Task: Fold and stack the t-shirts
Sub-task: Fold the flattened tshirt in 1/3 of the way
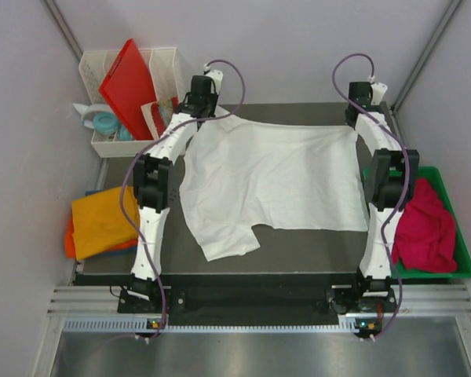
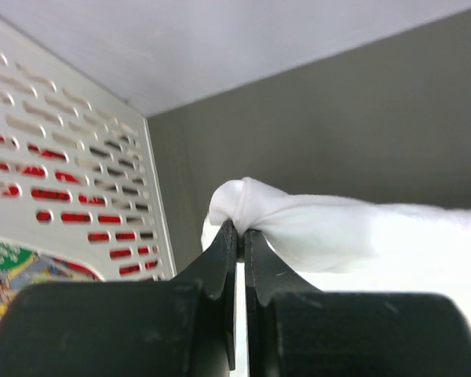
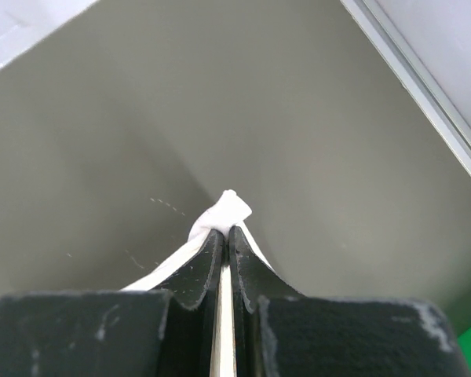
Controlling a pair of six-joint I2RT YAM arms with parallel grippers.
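A white t-shirt (image 1: 271,184) hangs stretched across the dark table (image 1: 298,247), its near edge and one sleeve lying on the surface. My left gripper (image 1: 207,116) is shut on its far left corner. In the left wrist view the gripper (image 2: 241,228) pinches a bunched knot of the white t-shirt (image 2: 322,228). My right gripper (image 1: 356,126) is shut on the far right corner, and in its wrist view the gripper (image 3: 226,229) has a tuft of white t-shirt (image 3: 231,207) poking past the tips. A folded orange t-shirt (image 1: 102,224) lies at the left. A magenta-pink t-shirt (image 1: 422,224) sits crumpled at the right.
A white perforated basket (image 1: 166,63) at the back left holds a red plastic board (image 1: 129,82); its wall (image 2: 63,181) stands close beside my left gripper. A green bin (image 1: 447,188) holds the magenta shirt. Grey walls enclose the table's back and sides.
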